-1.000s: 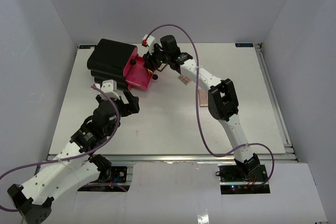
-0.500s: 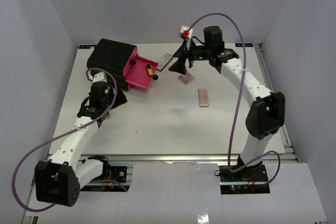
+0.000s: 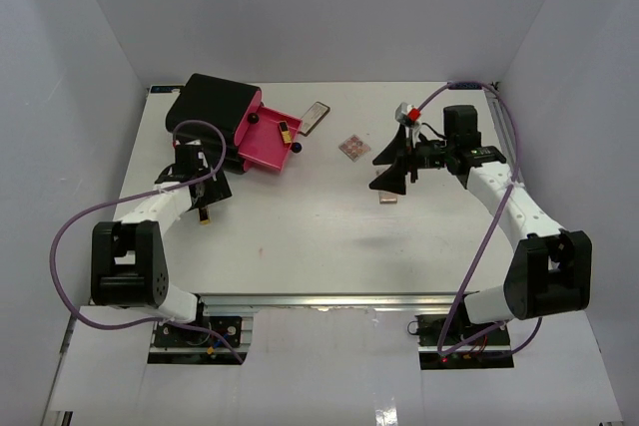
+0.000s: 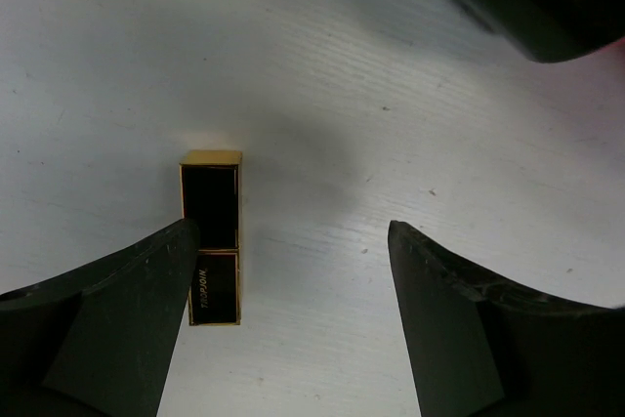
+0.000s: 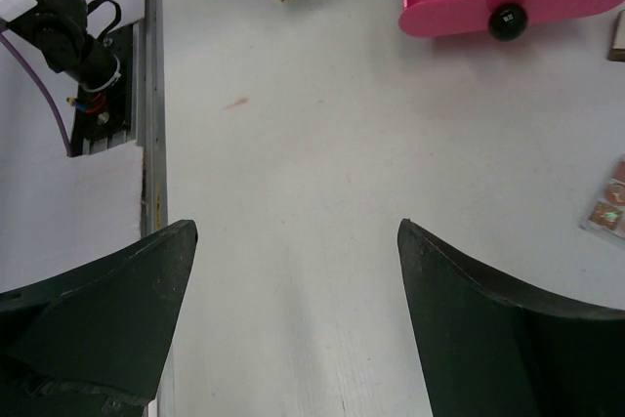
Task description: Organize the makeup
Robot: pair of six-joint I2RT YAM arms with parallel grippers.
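Left end effector (image 4: pixel 293 271): held spread wide, nothing pinched, just on the near side of the black box (image 3: pixel 212 107)
Black-gold tube (image 4: pixel 213 241): laid flat on the tabletop (image 3: pixel 300 236), right by one finger
Right end effector (image 5: pixel 293 319): spread too, empty, well right of the box
Grey compact (image 3: pixel 316 118), square palette (image 3: pixel 350 148): left out right of the box's pink drawer (image 3: pixel 262 152)

The right hand (image 3: pixel 373 175) partly hides the pink rectangular palette (image 3: pixel 386 199).
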